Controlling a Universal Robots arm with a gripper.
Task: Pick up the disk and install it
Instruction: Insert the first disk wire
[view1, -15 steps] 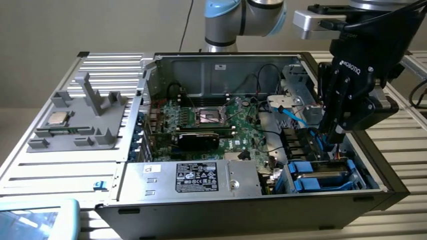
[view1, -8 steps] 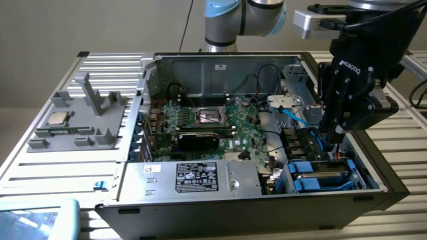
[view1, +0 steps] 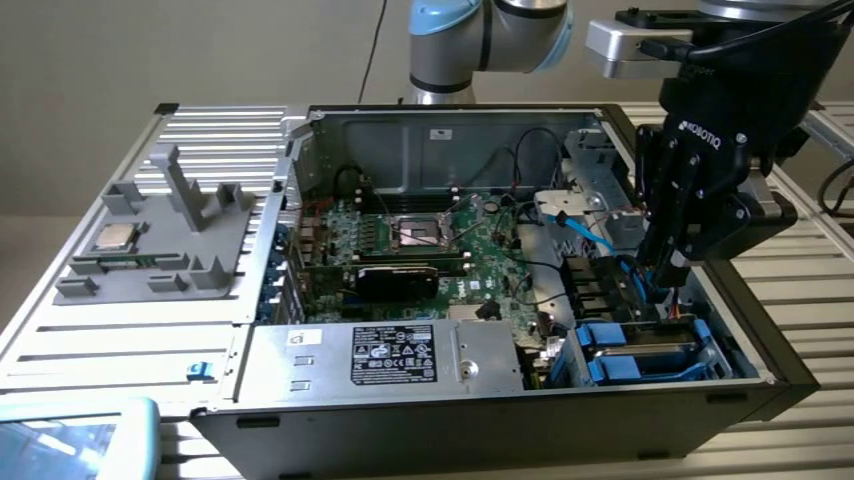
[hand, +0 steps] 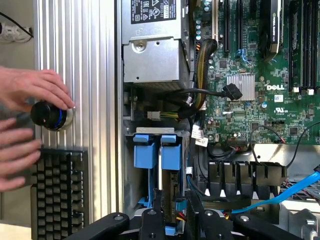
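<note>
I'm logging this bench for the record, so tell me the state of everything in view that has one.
Computer case: open, side panel off.
Disk: in the drive bay, in its blue carrier.
Hand: reaching down into the case, just above the disk.
CPU chip: outside the case, lying on the grey tray.

1. The disk (view1: 643, 352) is a flat silver-grey drive framed in bright blue plastic.
2. In the exterior view it stands on edge in the drive bay at the near corner of the open computer case, on that view's right.
3. In the wrist view two blue handles (hand: 155, 151) show side by side at the bay's mouth.
</note>
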